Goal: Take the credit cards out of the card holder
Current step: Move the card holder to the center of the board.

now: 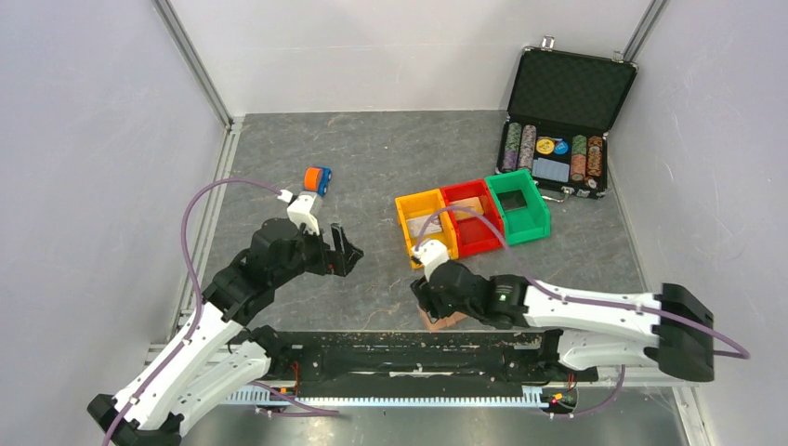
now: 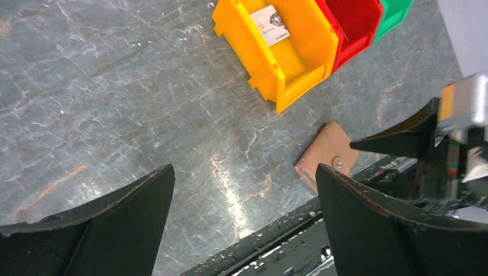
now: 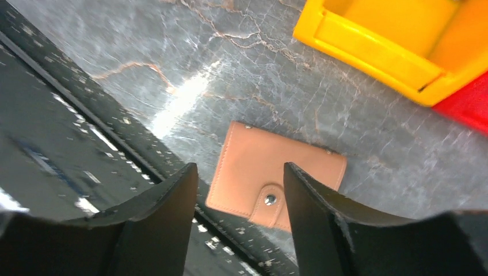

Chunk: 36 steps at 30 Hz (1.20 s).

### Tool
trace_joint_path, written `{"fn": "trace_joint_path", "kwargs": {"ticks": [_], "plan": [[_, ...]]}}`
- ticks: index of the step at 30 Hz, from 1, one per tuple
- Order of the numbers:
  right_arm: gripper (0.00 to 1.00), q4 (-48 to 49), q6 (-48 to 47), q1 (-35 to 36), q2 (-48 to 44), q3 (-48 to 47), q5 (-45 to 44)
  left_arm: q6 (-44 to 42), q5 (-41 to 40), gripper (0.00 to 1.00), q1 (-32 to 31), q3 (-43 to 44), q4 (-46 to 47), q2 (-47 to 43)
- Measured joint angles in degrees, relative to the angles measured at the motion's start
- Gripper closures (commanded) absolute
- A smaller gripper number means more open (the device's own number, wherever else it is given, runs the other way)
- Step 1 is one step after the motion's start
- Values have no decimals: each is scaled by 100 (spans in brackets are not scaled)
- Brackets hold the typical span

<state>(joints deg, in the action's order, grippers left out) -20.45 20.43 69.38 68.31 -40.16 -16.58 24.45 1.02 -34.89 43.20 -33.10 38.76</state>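
Card holder [image 3: 259,161] lies folded, smooth tan rectangle.

Card holder [image 1: 447,321]: in top view only corner shows, rest under right arm's wrist. In right wrist view, only right end of near edge hidden behind right-hand gripper [image 3: 240,168] finger [image 3: 322,213]. In left wrist view, lower part behind left gripper [image 2: 244,171] finger. Holder folded, snap fastened: inside not visible. Card [image 2: 269,24] in yellow bin [image 2: 299,63]: print too small to read. Yellow bin cut by frame edge in both wrist views. Rail [image 3: 52,144] blurred.
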Motion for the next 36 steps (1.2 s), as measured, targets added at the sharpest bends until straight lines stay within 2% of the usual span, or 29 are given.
{"fn": "trace_joint_path", "kwargs": {"ticks": [4, 7, 19, 27, 34, 36], "plan": [[57, -26, 671, 0, -820, 378, -59, 302, 103, 2, -2, 0, -83, -7], [60, -199, 1213, -2, -1237, 789, -184, 485, 221, 2, -2, 0, -162, 35], [66, -844, 2944, 24, -1263, 966, -308, 815, 496, 0, -11, -208, -59, 223], [66, -776, 3589, 166, -256, 796, -533, 809, 570, 0, -11, -494, 166, 247], [64, -925, 3722, 256, 901, -24, -841, 813, 874, 0, -11, -715, 260, 151], [66, -1012, 3703, 267, 1241, -286, -940, 813, 881, 0, -11, -715, 319, 76]]}}
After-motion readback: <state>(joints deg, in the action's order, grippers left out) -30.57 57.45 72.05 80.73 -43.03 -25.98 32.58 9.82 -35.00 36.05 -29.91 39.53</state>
